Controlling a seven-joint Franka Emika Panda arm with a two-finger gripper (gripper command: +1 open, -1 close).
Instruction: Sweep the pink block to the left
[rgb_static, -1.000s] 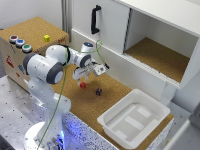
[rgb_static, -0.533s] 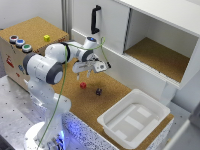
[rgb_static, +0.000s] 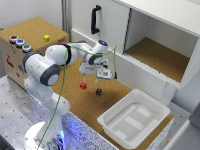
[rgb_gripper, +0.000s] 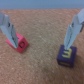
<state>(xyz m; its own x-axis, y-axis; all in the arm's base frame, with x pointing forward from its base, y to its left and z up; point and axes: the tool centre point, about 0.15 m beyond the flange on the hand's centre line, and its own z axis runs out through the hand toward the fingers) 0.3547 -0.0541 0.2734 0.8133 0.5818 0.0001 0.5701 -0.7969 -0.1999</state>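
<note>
Cork-topped counter (rgb_static: 75, 87) is carrying the pink block (rgb_static: 83, 85) and a dark purplish block (rgb_static: 99, 92), both lying below the claw (rgb_static: 93, 76), which is hanging released with its fingers spread; in the wrist view one fingertip (rgb_gripper: 11, 31) is hanging well above the pink block (rgb_gripper: 19, 43), the other above the dark purplish block (rgb_gripper: 66, 54). This looks like the approach step, so the next move calls for lowering beside the pink block and pushing it sideways without catching its neighbour. Compared with half a second ago, the claw is hanging higher above the blocks, which are lying unmoved.
</note>
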